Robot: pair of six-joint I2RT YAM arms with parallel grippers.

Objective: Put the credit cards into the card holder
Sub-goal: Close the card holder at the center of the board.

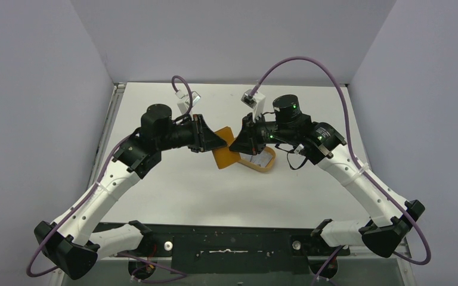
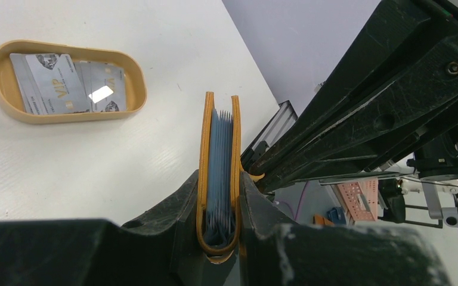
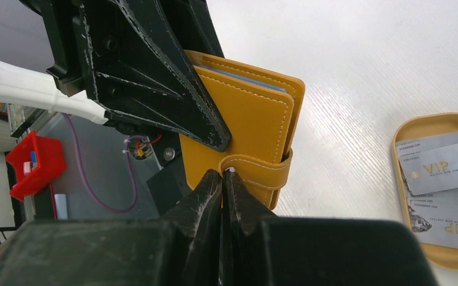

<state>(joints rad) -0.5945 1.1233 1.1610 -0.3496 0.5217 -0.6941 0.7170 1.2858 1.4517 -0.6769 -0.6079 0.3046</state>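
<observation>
The orange-brown card holder [image 1: 223, 154] [image 2: 219, 155] [image 3: 256, 119] hangs in the air between my two arms, folded nearly flat with its blue-grey inner pockets edge-on. My left gripper [image 1: 213, 143] [image 2: 219, 179] is shut on its spine end. My right gripper [image 1: 234, 146] [image 3: 223, 173] is shut, its fingertips pinching the end of the snap tab [image 3: 262, 170], and a sliver of orange shows between them. Two grey-white credit cards [image 2: 50, 83] [image 3: 438, 161] lie in the oval tan tray [image 2: 137, 89] [image 3: 396, 137] [image 1: 263, 169] on the table.
The tray sits just below and to the right of the held holder in the top view. The right arm's fingers [image 2: 364, 119] fill the right side of the left wrist view. White walls enclose the table on three sides.
</observation>
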